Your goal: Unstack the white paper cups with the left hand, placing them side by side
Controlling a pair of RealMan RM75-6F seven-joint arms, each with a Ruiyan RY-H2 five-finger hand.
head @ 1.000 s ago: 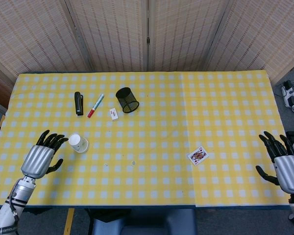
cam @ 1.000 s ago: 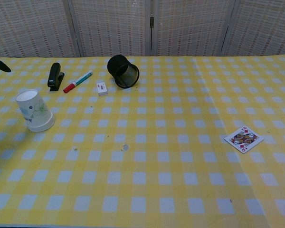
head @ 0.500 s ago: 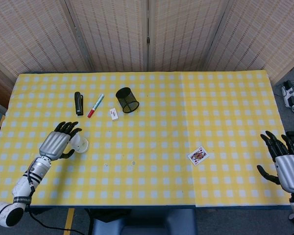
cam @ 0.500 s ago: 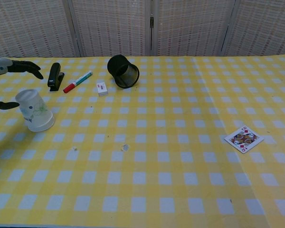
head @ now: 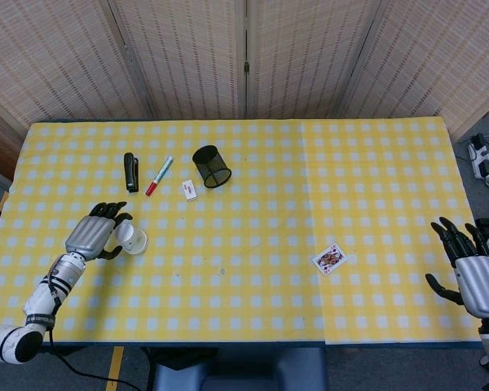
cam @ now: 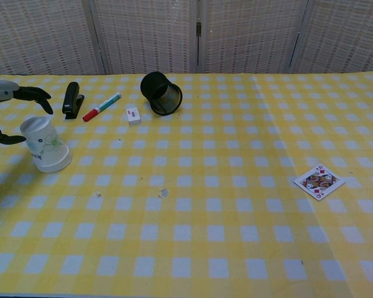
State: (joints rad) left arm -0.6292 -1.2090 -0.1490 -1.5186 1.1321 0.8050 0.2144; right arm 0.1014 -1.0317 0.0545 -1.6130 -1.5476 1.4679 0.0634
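Note:
The stacked white paper cups [head: 131,238] [cam: 45,144] stand upside down on the yellow checked cloth at the left, rim on the table. My left hand [head: 92,233] [cam: 6,102] sits just left of the stack with fingers spread around its base end. The thumb reaches below the base and the other fingers arch above it. I cannot tell whether they touch it. My right hand [head: 471,275] hovers open off the table's right edge, holding nothing; the chest view does not show it.
Behind the cups lie a black stapler [head: 130,172], a red-capped marker [head: 158,176], a small white eraser [head: 190,190] and a tipped black mesh pen cup [head: 212,166]. A playing card [head: 329,259] lies at the right. A tiny white scrap [cam: 163,192] sits mid-table.
My left hand has moved down and closer to the cup stack. The right hand barely shifted.

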